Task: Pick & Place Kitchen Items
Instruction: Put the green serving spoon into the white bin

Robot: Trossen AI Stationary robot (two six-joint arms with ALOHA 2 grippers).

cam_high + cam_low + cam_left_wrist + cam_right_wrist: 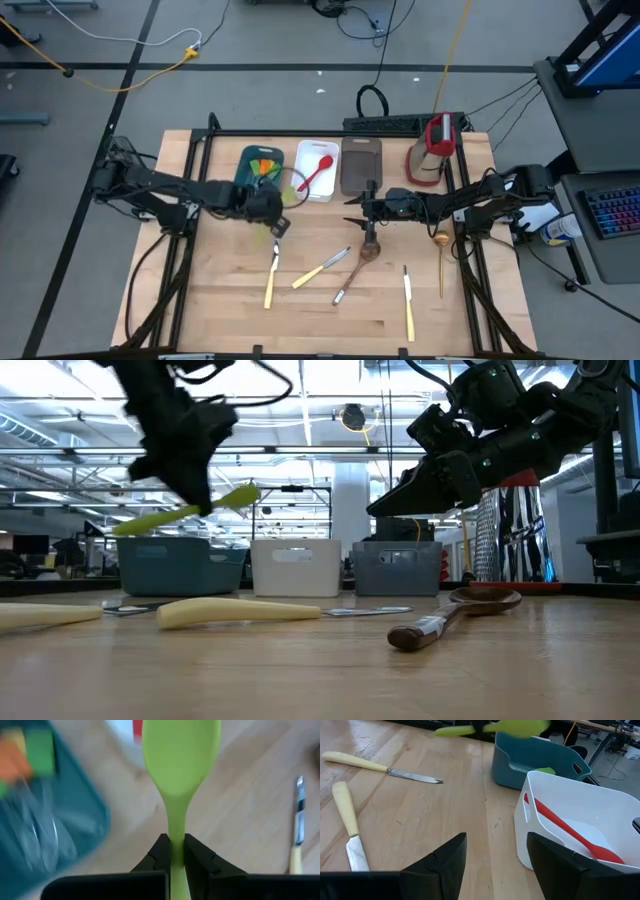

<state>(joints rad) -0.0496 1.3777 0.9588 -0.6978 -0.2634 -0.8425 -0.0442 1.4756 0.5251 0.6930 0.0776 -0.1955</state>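
Lime-green spoon [179, 765] clamped by its handle between the fingers of the left gripper [172, 851], lifted clear of the table [330, 310] and roughly level, bowl leading. High view puts it just in front of the teal tray [248, 160], on the side toward the white tray [330, 190]. The handle grip keeps the bowl free to go in first, so this reads as the carry toward a tray.

Teal tray already holds a mix of orange, yellow and green utensils; white tray holds a red spoon [570, 831]. Grey-brown tray [360, 165] sits next along the far edge, contents not clear from here. Trays stand side by side with little gap, so the drop likely has to come from above rather than from the side.

Right gripper [496, 852] hangs over the table's middle, fingers part open with nothing between them, just in front of the grey-brown tray. A wooden spoon [369, 246] lies below and just beside it.

Items left loose on the table: pale-handled knives [270, 282] and [408, 305] toward the near edge, another pale-handled piece [318, 272] between them, a gold spoon [441, 255] nearer the right edge. All well apart from one another, with open wood around each. Red-and-white upright object [432, 148] stands at the far right corner, clear of both arms.

Risk as I judge it: the two wrists are near each other at mid-table.
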